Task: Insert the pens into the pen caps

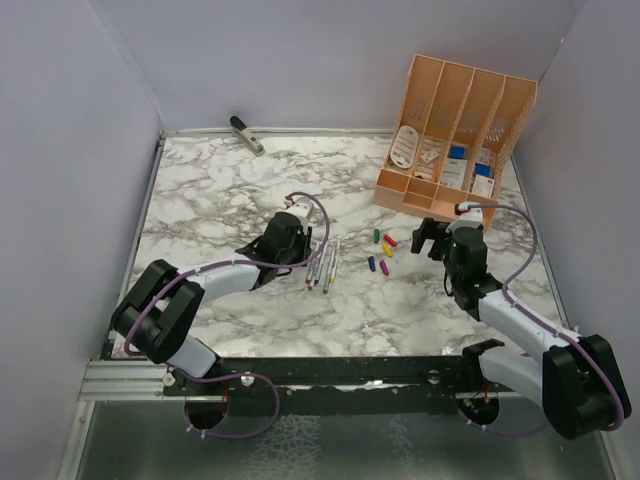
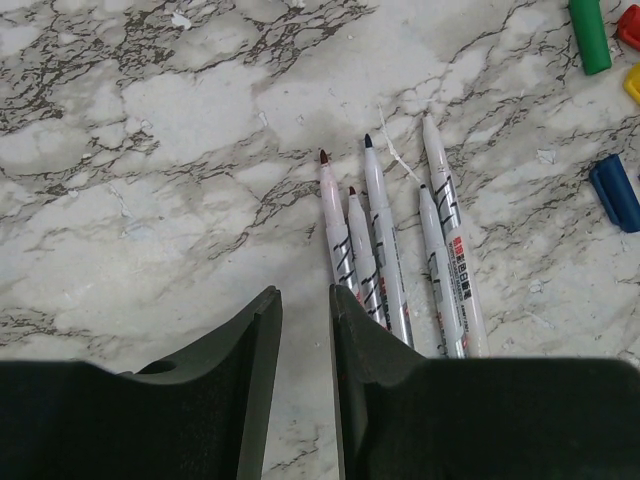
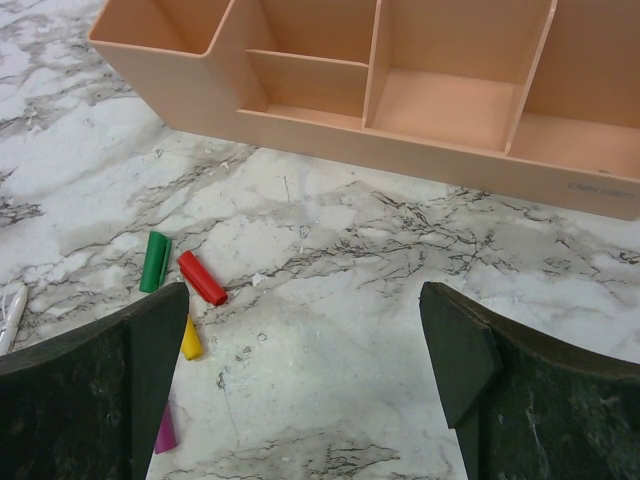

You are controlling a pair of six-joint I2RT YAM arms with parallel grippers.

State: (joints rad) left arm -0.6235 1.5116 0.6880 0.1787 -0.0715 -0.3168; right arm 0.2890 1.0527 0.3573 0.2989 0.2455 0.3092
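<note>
Peach organizer sits far right on marble table; grey clip far left.

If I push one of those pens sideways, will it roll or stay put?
The pens look slim and round, lying flat on smooth marble, so one would probably roll. The barrels look straight and stiff, and likely light. They lie close together, so a push may well shift the neighbours.

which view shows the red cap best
The right wrist view: the red cap is whole and close, beside the green cap. The top view shows it as a speck; the left wrist view catches only its edge at the corner.
</note>
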